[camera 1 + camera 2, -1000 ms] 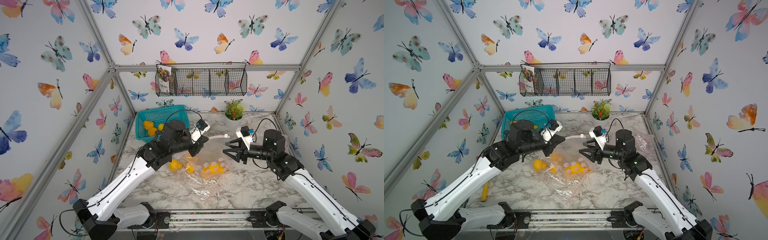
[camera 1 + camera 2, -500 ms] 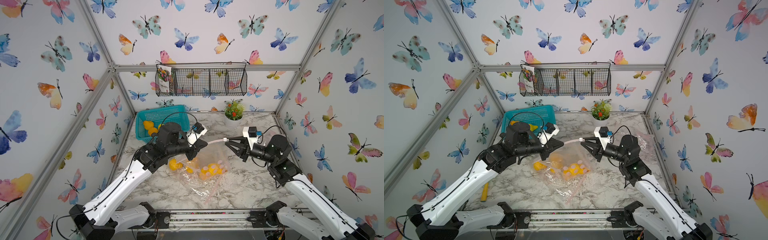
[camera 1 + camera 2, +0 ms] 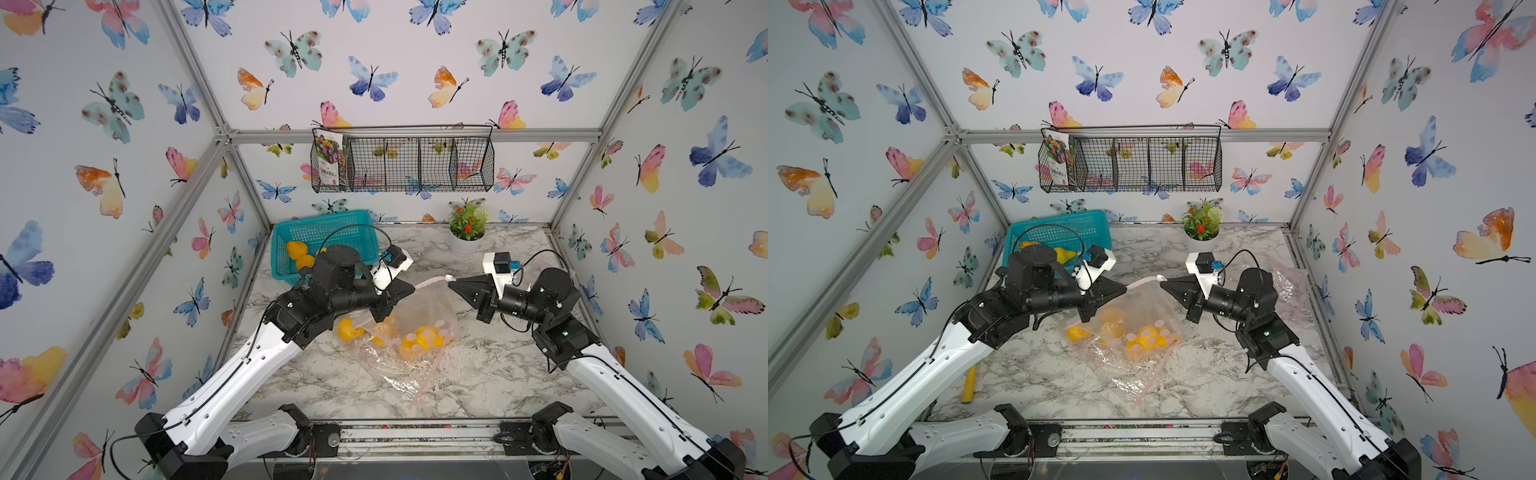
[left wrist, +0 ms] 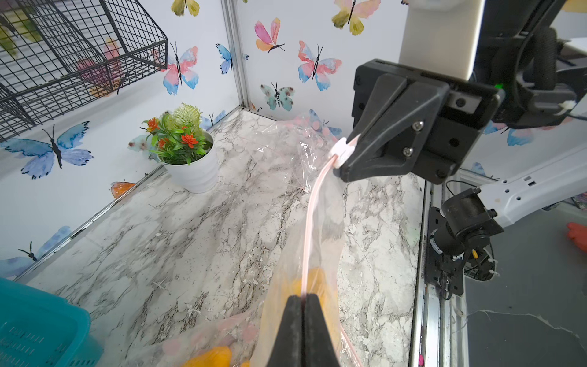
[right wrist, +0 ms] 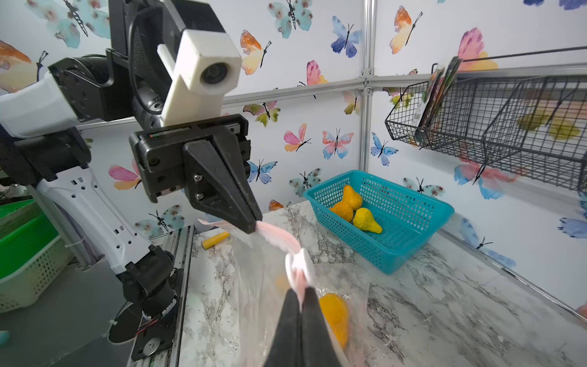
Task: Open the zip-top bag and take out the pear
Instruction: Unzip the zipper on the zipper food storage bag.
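Observation:
The clear zip-top bag (image 3: 419,316) (image 3: 1142,305) rests on the table, its pink zip strip lifted and stretched between both grippers. My left gripper (image 3: 411,286) (image 3: 1124,286) (image 4: 303,297) is shut on one end of the strip. My right gripper (image 3: 451,284) (image 3: 1163,284) (image 5: 300,294) is shut on the strip's other end, right behind the white slider (image 5: 297,263) (image 4: 341,149). A yellow pear (image 3: 424,338) (image 3: 1144,338) (image 5: 333,311) shows through the bag's film. Another pear (image 3: 347,330) lies at the bag's left edge; I cannot tell if it is inside.
A teal basket (image 3: 332,230) with pears (image 3: 300,255) stands at the back left. A potted plant (image 3: 467,232) is at the back. A wire basket (image 3: 403,164) hangs on the back wall. Another clear bag (image 3: 1287,282) lies far right. A yellow stick (image 3: 969,384) lies front left.
My right gripper was open and lower; it rose to the zip strip's end and shut on it by the slider. The left gripper stayed shut on the strip.

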Robot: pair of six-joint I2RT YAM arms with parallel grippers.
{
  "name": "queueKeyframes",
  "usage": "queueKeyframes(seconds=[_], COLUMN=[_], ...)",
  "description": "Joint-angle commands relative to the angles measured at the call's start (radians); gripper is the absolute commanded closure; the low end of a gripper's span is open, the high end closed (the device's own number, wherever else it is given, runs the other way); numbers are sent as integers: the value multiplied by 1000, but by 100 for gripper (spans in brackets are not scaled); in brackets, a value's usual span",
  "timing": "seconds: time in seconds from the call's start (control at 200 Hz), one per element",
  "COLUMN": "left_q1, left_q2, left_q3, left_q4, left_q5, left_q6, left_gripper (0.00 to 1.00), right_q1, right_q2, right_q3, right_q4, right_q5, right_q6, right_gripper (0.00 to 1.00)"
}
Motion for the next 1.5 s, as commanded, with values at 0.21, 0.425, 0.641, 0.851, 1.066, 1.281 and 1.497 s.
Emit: queueKeyframes(seconds=[0.21, 0.425, 0.641, 0.851, 1.066, 1.281, 1.497], left_q1=[5, -18, -54, -60, -59, -28, 90], left_q2=[50, 181, 261, 276, 248, 194, 97], left_q3=[96, 225, 272, 269, 235, 175, 63], left_q4=[57, 38, -3, -8, 3, -11, -24], left_q5=[138, 259, 323, 298, 278, 227, 235], left_q6=[-2, 44, 103, 124, 131, 143, 121], left_gripper=[46, 46, 56, 78, 94, 99, 99], right_q1=[2, 2, 2, 2, 2, 2, 2], right_q2=[23, 26, 25, 17, -5, -65, -135], right_q3=[12, 34, 56, 68, 70, 67, 62], right_q4=[15, -7, -32, -50, -81, -75, -97], right_q5=[-75, -123, -142, -158, -96, -8, 146], right_q6=[2, 4, 6, 10, -4, -17, -41], right_gripper=[98, 97, 98, 97, 98, 97, 97])
